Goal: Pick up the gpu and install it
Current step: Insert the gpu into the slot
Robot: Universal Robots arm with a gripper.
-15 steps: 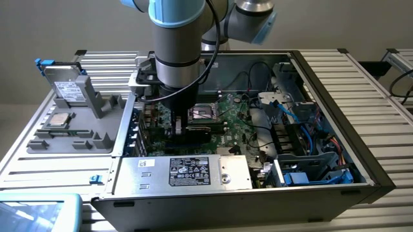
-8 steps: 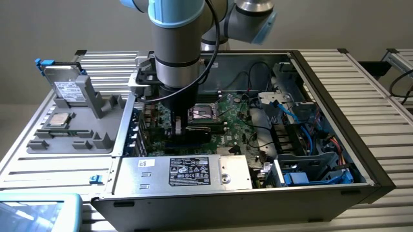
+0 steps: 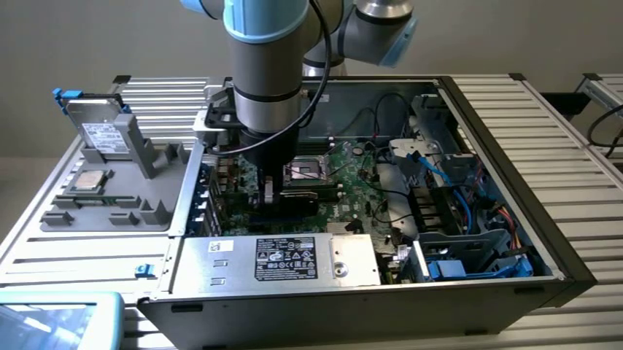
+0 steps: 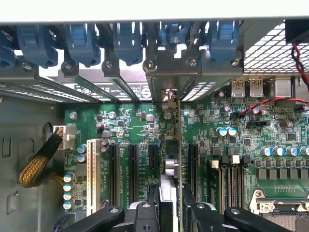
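- Black tool (image 4: pixel 170 212) fingers (image 4: pixel 145 212) sit closest to the wrist camera, clamped on the gpu (image 4: pixel 177 145), which stands edge-on inside the open computer case (image 3: pixel 506 240).
- Install step in hand, judging by the card over the black slots (image 4: pixel 133 166) on the green motherboard (image 4: pixel 140 130), its silver bracket near the rear openings with blue clips (image 4: pixel 128 41).
- Seating calls for a straight, even press into the slot.
- Thin, rigid card; hard plastic slots.
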